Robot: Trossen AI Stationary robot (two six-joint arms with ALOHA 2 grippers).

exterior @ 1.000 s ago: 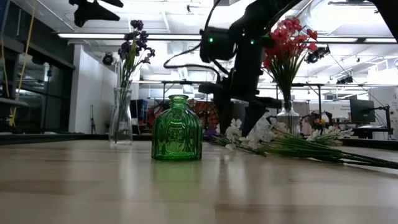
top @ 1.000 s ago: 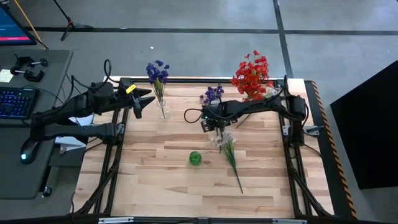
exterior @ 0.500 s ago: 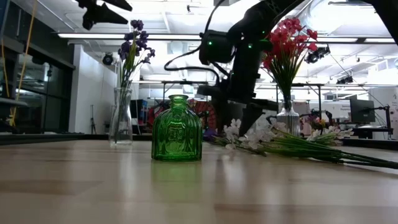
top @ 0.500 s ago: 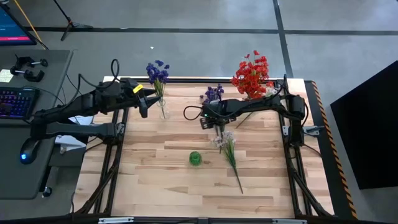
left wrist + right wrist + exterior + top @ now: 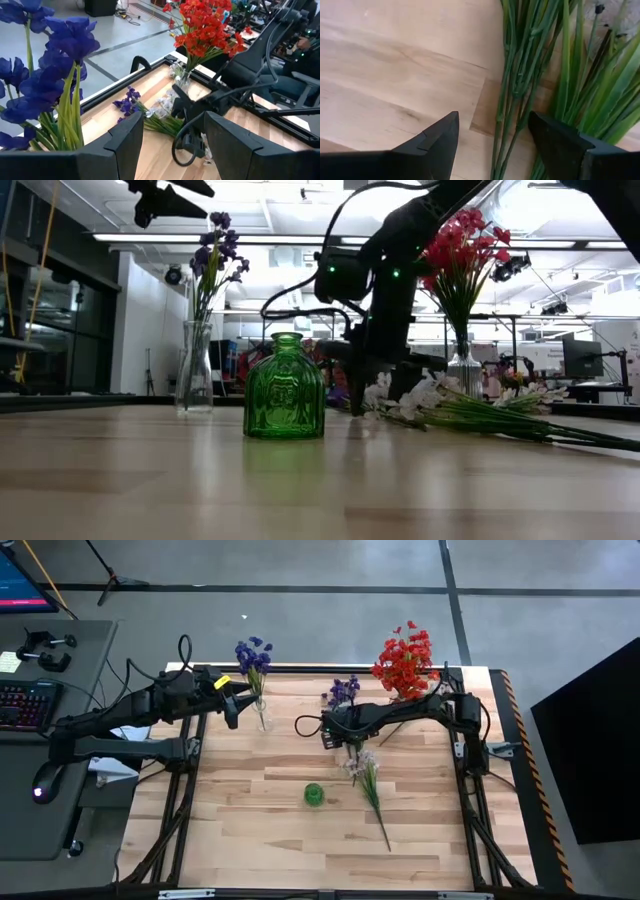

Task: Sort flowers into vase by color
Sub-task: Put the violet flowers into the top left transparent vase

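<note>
Three vases stand on the wooden surface (image 5: 250, 840): a clear vase with purple flowers (image 5: 254, 658) at upper left of the high view, a clear vase with red flowers (image 5: 404, 662) at upper right, and an empty green glass vase (image 5: 314, 795) at lower centre.

Loose stock: one white flower spray (image 5: 366, 776) lying flat right of the green vase, stem running toward the lower right; one purple spray (image 5: 344, 691) lying near the upper centre, beside the red bunch.

Right gripper (image 5: 350, 744): centre of the high view, low over the stems of the purple spray, fingers spread. In the right wrist view the green stems (image 5: 520, 85) lie between the spread fingers (image 5: 437, 137), not yet pinched.

Left gripper (image 5: 232, 705): upper left, raised just beside the purple vase, fingers spread and empty.

Step in hand, as judged: picking up the purple spray, probably for the vase with purple flowers. To do it well, the right gripper should settle until both fingers straddle the bundled stems, close on the firm stems rather than the soft blooms, and lift cleanly without dragging the neighbouring white spray or knocking the green vase.
</note>
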